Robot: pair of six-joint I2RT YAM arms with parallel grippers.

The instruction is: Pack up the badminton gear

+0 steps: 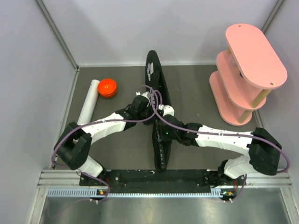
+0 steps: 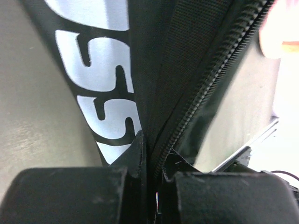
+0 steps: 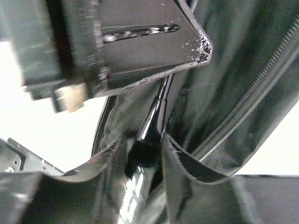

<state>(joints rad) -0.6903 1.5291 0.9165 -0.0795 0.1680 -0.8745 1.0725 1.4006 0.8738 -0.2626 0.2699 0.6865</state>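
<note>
The bag (image 2: 154, 70) is black woven cloth, matt and finely ribbed. Its zipper (image 2: 205, 88) has coarse black teeth; its lettering (image 2: 107, 84) is a smooth white print. The racket shaft (image 3: 154, 116) is glossy black. The tube (image 1: 88, 105) is smooth white, the bowl (image 1: 107, 87) glossy orange. The shelf (image 1: 252, 51) is matt pink with wooden posts (image 1: 261, 98).

bag (image 1: 154, 70): black, on edge, mid-table, unzipped | tube (image 1: 88, 106): white, lying left | bowl (image 1: 107, 87): orange, beside tube

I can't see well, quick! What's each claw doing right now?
Left claw: closed, pinching the black zippered fabric bag by its edge.
Right claw: cannot be told; a shiny black rod sits between its jaws.
</note>
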